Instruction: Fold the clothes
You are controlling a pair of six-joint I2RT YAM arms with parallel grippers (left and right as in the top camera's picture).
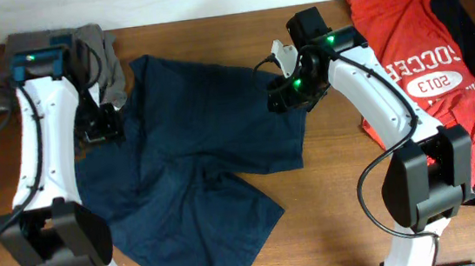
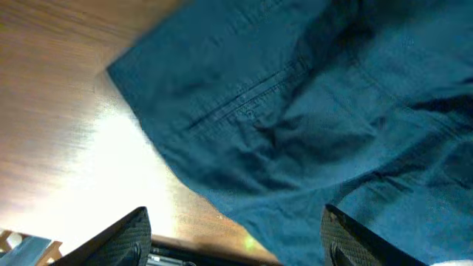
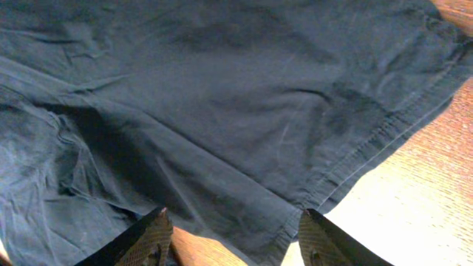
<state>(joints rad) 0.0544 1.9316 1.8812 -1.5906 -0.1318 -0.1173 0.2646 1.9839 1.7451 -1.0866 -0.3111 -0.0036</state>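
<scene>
While the navy shorts lie spread and rumpled across the middle of the tabletop, the left fingers stand wide apart above their left edge, gripping nothing. Over the shorts' right hem, the right fingers are likewise parted and empty. At far right, a red jersey lies on a black garment.

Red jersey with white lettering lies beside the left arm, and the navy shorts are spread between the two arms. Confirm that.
Not quite. The red jersey lies beside the right arm, not the left one; the overhead view shows it. The navy shorts are indeed spread between the two arms.
</scene>
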